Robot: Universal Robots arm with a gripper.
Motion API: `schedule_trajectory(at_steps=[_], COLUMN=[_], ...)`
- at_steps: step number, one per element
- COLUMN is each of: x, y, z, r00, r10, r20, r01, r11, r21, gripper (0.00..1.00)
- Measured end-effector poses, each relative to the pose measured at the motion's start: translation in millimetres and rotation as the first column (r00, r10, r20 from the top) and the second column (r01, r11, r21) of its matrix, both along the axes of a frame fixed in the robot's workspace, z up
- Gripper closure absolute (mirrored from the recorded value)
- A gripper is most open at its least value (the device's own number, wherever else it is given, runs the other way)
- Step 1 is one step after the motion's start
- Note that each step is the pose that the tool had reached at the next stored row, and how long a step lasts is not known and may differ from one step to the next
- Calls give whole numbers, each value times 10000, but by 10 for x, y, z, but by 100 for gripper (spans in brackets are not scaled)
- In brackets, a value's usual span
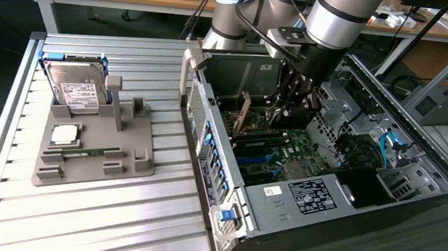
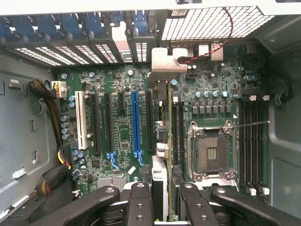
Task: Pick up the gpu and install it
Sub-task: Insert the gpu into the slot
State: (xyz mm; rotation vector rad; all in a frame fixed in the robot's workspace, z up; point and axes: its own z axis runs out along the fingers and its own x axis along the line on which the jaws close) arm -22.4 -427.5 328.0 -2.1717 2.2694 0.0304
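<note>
A: Grey and ridged, the metal table [image 1: 86, 210] carries an open computer case [image 1: 296, 223] lying on its side towards the exterior view's right. Where is the arm?

B: It reaches down into the case. The black gripper [image 1: 289, 109] sits low over the green motherboard [image 1: 272, 160].

A: Does it hold anything?

B: Yes. Its fingers [image 2: 140, 205] are partly closed and pinch the gpu [image 2: 160, 193] between them. In the wrist view the card shows edge-on, a thin strip running from the fingers up across the board to its silver bracket [image 2: 164, 63] near the case's slotted rear wall.

A: Where does the card stand relative to the slots?

B: It lies between the blue expansion slot [image 2: 136, 120] and the CPU socket [image 2: 210, 153]. Whether it is seated I cannot tell.

A: What lies outside the case?

B: On the exterior view's left, a grey parts holder [image 1: 98, 153] rests on the table. A silver hard drive [image 1: 78, 90] with a white label stands tilted at its far end, a square processor [image 1: 65, 133] lies below it, and a slim green memory stick [image 1: 90, 151] lies beside that.
</note>
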Motion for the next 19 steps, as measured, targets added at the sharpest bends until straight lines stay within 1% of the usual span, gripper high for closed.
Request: schedule_trajectory(at_steps=[5, 7, 10, 19], x=[-48, -57, -62, -96], y=[-17, -37, -80, -97], z=[-4, -8, -19, -77], r00=[10000, 10000, 10000, 10000], r10=[1, 2, 1, 2], r20=[0, 0, 0, 0], r01=[-1, -2, -1, -2], r11=[10000, 10000, 10000, 10000], r21=[-2, 0, 0, 0], gripper=[73, 73, 73, 73])
